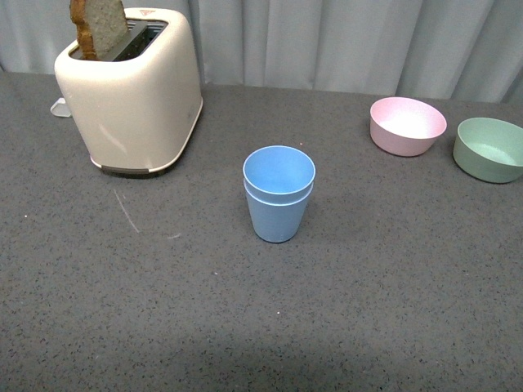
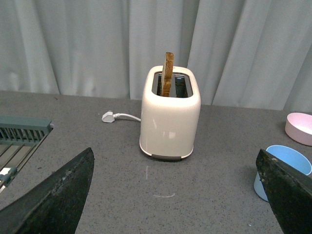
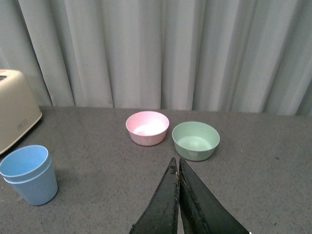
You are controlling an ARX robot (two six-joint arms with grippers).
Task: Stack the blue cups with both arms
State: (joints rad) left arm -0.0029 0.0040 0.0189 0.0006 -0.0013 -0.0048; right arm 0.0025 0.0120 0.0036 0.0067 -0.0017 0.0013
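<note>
The two blue cups (image 1: 278, 193) stand nested, one inside the other, upright in the middle of the grey table. They also show in the left wrist view (image 2: 285, 170) and in the right wrist view (image 3: 30, 174). Neither arm shows in the front view. My left gripper (image 2: 175, 192) is open and empty, its black fingers (image 2: 58, 195) wide apart, well back from the cups and facing the toaster. My right gripper (image 3: 176, 168) is shut and empty, held above the table, with the cups off to one side.
A cream toaster (image 1: 131, 90) with a bread slice (image 1: 98, 26) in it stands at the back left, its white plug (image 2: 108, 117) beside it. A pink bowl (image 1: 407, 125) and a green bowl (image 1: 490, 149) sit at the back right. A grey rack (image 2: 19, 134) lies at the table's left side.
</note>
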